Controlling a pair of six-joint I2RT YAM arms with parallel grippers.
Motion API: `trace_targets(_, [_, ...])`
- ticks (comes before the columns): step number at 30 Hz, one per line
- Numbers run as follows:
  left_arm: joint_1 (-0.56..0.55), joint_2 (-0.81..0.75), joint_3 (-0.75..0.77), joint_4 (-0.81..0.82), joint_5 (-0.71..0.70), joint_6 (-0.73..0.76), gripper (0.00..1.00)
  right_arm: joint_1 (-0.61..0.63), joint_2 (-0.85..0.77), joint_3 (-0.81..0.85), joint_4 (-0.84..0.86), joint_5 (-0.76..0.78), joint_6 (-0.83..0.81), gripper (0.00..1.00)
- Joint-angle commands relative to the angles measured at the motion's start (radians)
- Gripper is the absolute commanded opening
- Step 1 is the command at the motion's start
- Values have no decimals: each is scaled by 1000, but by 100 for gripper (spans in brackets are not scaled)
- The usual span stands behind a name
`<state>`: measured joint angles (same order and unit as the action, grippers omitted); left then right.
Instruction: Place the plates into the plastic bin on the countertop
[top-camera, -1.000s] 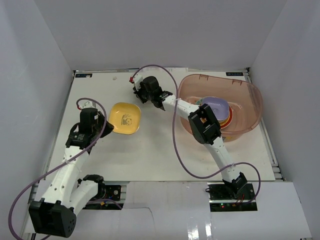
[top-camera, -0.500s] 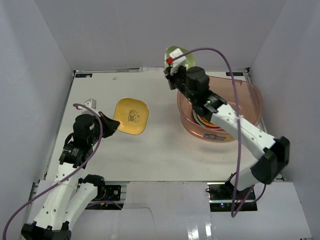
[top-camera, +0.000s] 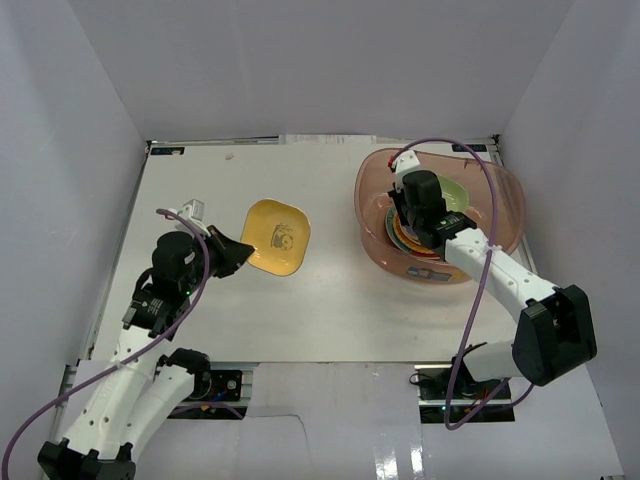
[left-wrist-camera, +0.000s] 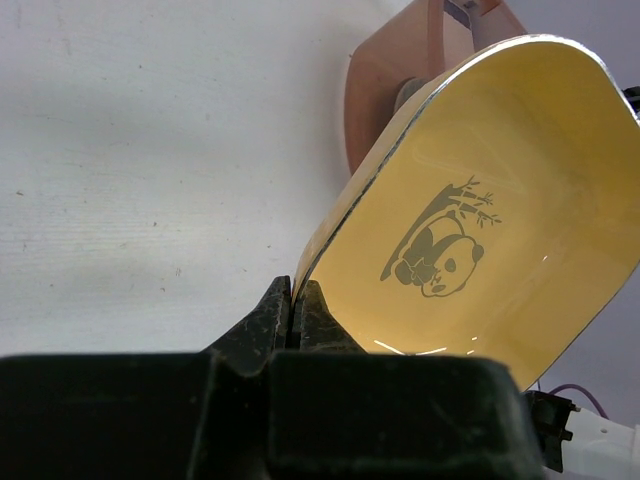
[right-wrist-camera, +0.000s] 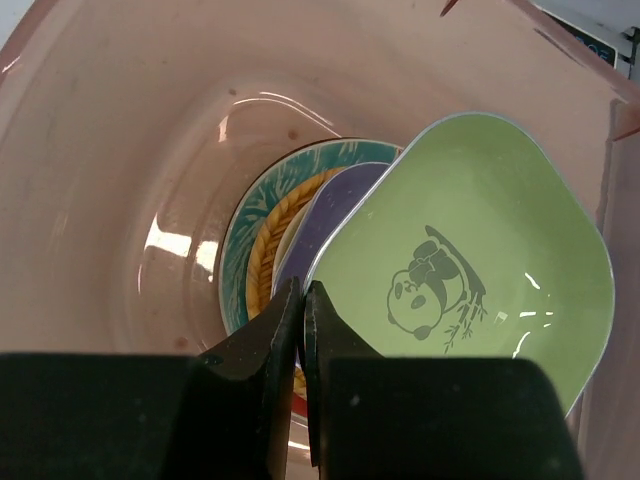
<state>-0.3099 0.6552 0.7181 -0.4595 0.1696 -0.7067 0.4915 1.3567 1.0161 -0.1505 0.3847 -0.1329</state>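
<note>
Step in hand: two plates in carry at once, both bound for the plastic bin (top-camera: 500, 235). The right gripper (right-wrist-camera: 302, 292) is down inside the bin's mouth, jaws clenched on the near rim of the green plate (right-wrist-camera: 480, 270). That plate juts out past the fingertips, tilted, panda side up, hanging over the stack on the bin floor: lavender plate (right-wrist-camera: 335, 205) on top, with the rims of the woven orange plate (right-wrist-camera: 262, 255) and teal plate (right-wrist-camera: 235, 262) showing under it. Whether the green plate touches the lavender one, cannot tell. The left gripper (left-wrist-camera: 292, 302) is well left of the bin, over the countertop (top-camera: 330, 300), jaws pinched on the edge of the yellow plate (left-wrist-camera: 480, 210). The plate appears lifted off the surface, tipped up, reaching from the fingertips toward the bin; the bin wall shows behind its far edge in the left wrist view. Judgement: the right side is at the release stage. The next move calls for lowering and levelling the green plate onto the stack, then parting the jaws and rising clear of the bin rim. The left should hold off, since both arms would crowd the bin's mouth, then carry the yellow plate over the bin's left rim, high enough to clear it. Risk: both are thin edge pinches, so a plate may swing or slip.
</note>
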Motion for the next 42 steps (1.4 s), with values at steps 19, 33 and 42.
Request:
trace_targets(19, [-305,276,164,150,-209,-25,0,-60,-22,41,29,-92,119,63])
trace_targets(33, [-560,863,664,154,-386,72,0,-74,-517,147,-50,-78,340,8])
trace_targets(42, [-613,1268,1105,91,-482,29,0,-71,-616,66,-58,-237,407,9])
